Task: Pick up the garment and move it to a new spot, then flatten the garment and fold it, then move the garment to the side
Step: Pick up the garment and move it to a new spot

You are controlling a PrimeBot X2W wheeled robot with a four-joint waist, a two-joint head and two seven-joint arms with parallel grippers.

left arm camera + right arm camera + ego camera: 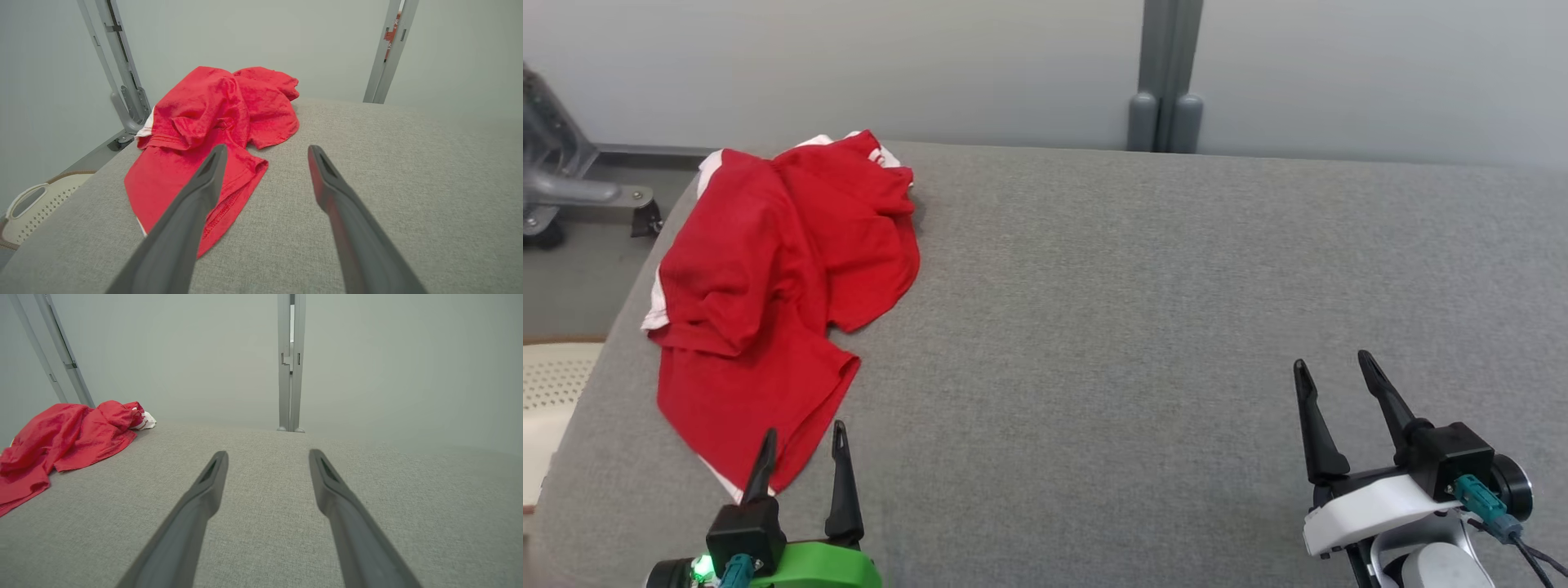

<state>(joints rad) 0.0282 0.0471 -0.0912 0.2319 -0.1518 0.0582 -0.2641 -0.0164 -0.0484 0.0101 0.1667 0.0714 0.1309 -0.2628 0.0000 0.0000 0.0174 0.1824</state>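
My dark two-fingered left gripper (pixel 805 430), lower left, and right gripper (pixel 1332 360), lower right, stand spread and empty above the grey woven cushion (pixel 1135 327). Upper left lies the crumpled red cloth garment (pixel 776 261): likely light, limp, unslippery; I would pinch its near hem.

red garment (pixel 776 278) lies crumpled, white-trimmed, at surface's far-left corner.
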